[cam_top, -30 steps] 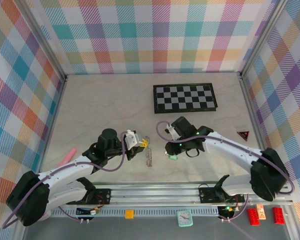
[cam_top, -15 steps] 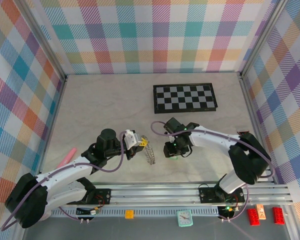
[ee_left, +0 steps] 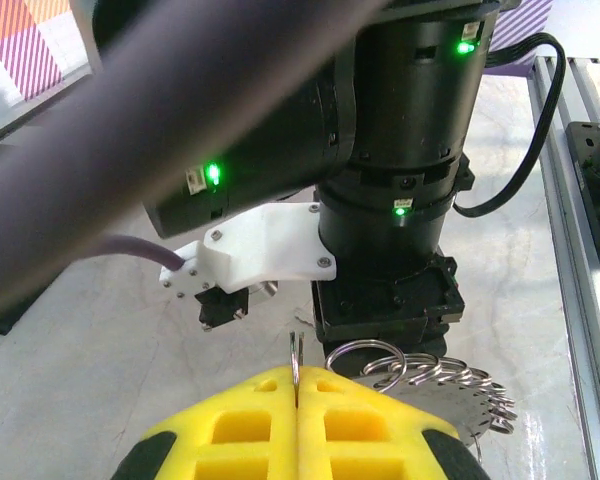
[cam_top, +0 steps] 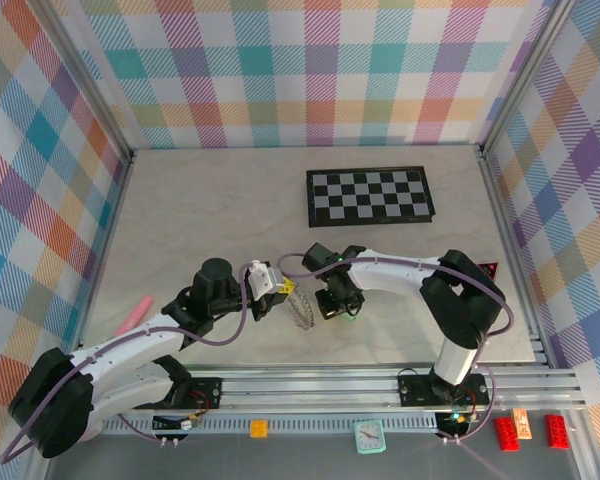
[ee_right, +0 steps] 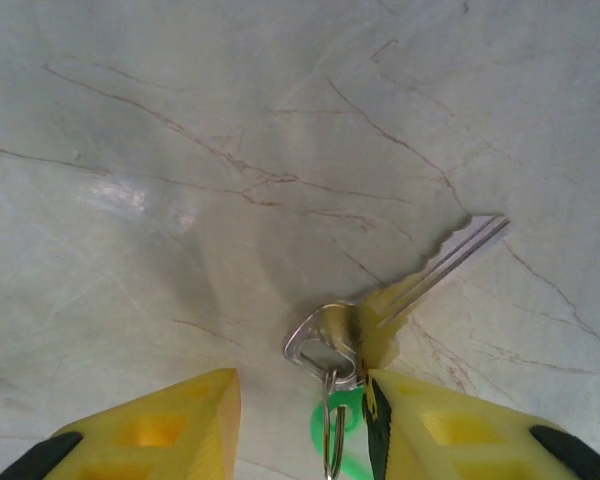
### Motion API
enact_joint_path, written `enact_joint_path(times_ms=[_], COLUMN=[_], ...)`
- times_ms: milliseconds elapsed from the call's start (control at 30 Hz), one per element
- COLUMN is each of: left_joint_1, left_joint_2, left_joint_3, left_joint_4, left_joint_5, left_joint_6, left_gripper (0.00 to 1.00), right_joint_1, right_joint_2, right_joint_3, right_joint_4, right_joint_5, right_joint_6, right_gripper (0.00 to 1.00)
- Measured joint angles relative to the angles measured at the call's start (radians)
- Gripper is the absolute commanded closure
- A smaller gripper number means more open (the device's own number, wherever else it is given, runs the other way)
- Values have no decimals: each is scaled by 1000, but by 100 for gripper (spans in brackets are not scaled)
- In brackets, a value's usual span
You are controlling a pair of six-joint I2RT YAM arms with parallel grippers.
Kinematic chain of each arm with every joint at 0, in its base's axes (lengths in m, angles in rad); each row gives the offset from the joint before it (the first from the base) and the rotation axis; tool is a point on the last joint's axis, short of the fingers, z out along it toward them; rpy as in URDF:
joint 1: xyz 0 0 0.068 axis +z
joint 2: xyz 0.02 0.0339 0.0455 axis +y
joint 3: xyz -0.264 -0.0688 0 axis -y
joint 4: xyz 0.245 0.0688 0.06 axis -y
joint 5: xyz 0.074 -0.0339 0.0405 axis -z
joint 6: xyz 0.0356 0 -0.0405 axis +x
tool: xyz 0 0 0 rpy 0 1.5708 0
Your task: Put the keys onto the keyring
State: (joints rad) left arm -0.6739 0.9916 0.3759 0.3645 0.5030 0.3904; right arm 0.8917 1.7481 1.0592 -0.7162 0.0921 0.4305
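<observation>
Keyring point(ee_left: 435, 378) clamped in left hand point(ee_left: 296, 390); right hand point(ee_right: 300, 400), spread apart, straddles a key point(ee_right: 435, 265) lying on the surface point(ee_right: 180, 120).

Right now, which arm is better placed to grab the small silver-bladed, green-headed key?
Right. The right gripper, jaws open, straddles the silver-bladed, green-headed key; the left gripper is shut on the dark grey beaded metal keyring.

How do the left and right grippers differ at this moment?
The left gripper has its jaws pressed together on the edge of the keyring; the right gripper has its jaws apart, with a key beside one finger. The left gripper points sideways toward the right arm; the right gripper points down at the table. Both have yellow fingers.
</observation>
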Motion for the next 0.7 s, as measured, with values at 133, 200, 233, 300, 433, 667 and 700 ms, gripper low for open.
enact_joint_path(times_ms=[133, 200, 233, 300, 433, 667, 700], left_joint_1=[0, 0, 0, 0, 0, 0, 0], left_joint_2=[-1, -1, -1, -1, -1, -1, -1], left_joint_3=[0, 0, 0, 0, 0, 0, 0], left_joint_4=[0, 0, 0, 0, 0, 0, 0], left_joint_5=[0, 0, 0, 0, 0, 0, 0], left_joint_6=[0, 0, 0, 0, 0, 0, 0], left_gripper=[100, 100, 100, 100, 100, 100, 100], right_joint_1=[7, 8, 8, 8, 9, 11, 11], right_joint_2=[7, 7, 7, 7, 7, 7, 7], right_joint_3=[19, 22, 22, 23, 24, 27, 29], right_joint_4=[-15, -27, -31, -41, -51, -63, -64], right_joint_5=[32, 47, 51, 60, 66, 66, 66], right_joint_6=[-2, -4, -4, -5, -5, -5, -5], right_gripper=[68, 70, 71, 73, 77, 81, 81])
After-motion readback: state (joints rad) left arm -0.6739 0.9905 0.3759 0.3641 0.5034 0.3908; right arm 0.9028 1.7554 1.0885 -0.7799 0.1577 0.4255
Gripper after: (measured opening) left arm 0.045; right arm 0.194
